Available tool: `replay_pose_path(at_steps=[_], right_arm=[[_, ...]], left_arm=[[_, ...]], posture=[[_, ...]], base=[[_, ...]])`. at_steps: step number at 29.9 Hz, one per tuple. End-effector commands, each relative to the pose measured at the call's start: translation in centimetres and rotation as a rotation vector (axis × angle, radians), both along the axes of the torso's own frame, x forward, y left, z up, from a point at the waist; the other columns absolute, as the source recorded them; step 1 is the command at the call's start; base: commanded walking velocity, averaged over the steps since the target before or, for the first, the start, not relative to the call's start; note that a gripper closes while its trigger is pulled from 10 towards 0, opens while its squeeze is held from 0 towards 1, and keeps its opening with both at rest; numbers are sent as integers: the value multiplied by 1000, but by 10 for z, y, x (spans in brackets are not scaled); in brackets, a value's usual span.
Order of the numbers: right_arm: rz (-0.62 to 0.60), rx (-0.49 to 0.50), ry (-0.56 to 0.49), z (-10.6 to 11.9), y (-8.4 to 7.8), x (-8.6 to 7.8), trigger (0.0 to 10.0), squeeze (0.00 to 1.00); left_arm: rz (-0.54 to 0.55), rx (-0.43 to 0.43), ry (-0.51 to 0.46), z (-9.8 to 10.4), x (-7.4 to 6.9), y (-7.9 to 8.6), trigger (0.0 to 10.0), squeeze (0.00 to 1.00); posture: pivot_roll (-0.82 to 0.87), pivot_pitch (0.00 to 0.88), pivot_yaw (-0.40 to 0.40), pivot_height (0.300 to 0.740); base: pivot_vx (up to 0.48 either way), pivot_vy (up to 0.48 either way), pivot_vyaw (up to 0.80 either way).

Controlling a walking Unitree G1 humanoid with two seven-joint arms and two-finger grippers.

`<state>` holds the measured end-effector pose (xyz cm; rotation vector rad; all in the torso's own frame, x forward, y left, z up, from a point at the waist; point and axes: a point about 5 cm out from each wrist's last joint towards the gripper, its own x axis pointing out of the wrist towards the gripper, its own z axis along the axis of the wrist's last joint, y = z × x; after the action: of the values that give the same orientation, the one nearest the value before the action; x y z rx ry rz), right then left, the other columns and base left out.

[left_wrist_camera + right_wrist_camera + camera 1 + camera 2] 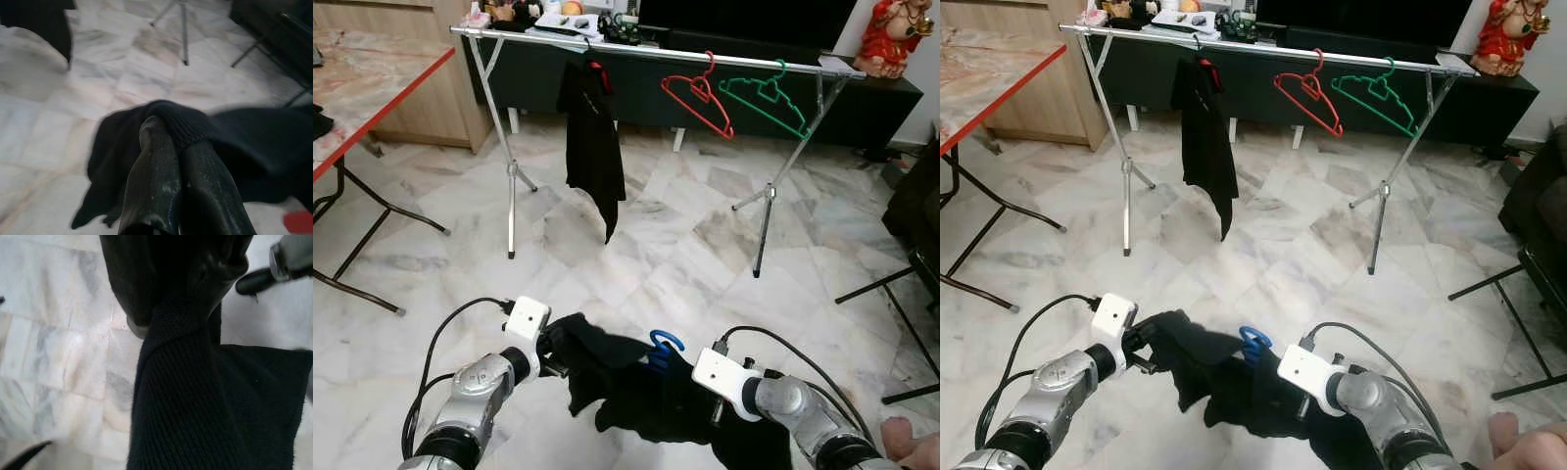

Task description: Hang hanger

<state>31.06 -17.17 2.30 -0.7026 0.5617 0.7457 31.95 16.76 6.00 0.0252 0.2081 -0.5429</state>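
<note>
Between the two grippers, low over the marble floor [685, 255], hangs a black knitted garment [636, 387] threaded on a blue hanger whose hook [664, 345] pokes up just above the cloth. The left gripper [553, 352] has its black fingers [166, 186] pressed close together with a fold of the garment's ribbed edge pinched between their tips. The right gripper [700, 401] is buried in the same cloth; in its wrist view the knit is bunched and drawn tight right at the fingers [205, 279], which look clamped on it, though the tips themselves are hidden by fabric. The hanger's hook sits just beyond the right gripper's fingers and between the two arms. A bare knee or hand of a person [906, 441] shows at the near right corner, apart from the arms. Farther out from the fingers stands a silver clothes rack [512, 166] on splayed legs, its rail running across the scene. On the rail, toward the left, a black shirt [592, 147] hangs on a red hanger and droops down between the legs; toward the right an empty red hanger [697, 96] and an empty green hanger [764, 98] hang side by side, tilted. A red-edged folding table [372, 88] stands off to the left, and dark folding legs [901, 294] stand off to the right. Behind the rack runs a low dark cabinet [891, 98] with clutter on top and a red figurine [893, 34] at its right end.
</note>
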Motion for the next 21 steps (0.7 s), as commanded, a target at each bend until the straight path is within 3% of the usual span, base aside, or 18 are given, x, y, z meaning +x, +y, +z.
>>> replay_pose_path(at_steps=[1,3,6,8,10,16,18,21], right_arm=[[-103,51,1,-5,0,-1,0,0],[-155,95,-8,-6,4,0,0,0],[-398,260,-70,2,5,10,0,0],[-496,326,-37,1,4,11,0,0],[-430,323,50,-8,16,3,0,0],[-448,283,67,-15,18,-1,0,0],[-496,295,103,-19,18,-4,0,0],[-477,287,132,-22,22,-7,0,0]], left_arm=[[-58,-30,-13,5,-2,-7,0,0],[-90,-44,-30,10,-3,-11,0,0],[-178,-64,-63,22,-6,-19,0,0],[-202,-68,-88,29,-6,-22,0,0],[-198,-95,-131,43,-2,-24,0,0],[-226,-108,-158,53,-1,-29,0,0],[-278,-107,-163,58,-6,-33,0,0],[-290,-109,-165,59,-9,-36,0,0]], posture=[[-22,135,-58,740],[-21,135,-58,740],[-16,135,-51,740],[-18,135,-50,740],[-9,136,-51,740],[-4,137,-52,740],[-10,137,-50,740],[-7,136,-51,740]], base=[[0,0,0],[0,0,0],[0,0,0],[0,0,0],[0,0,0],[0,0,0],[0,0,0],[0,0,0]])
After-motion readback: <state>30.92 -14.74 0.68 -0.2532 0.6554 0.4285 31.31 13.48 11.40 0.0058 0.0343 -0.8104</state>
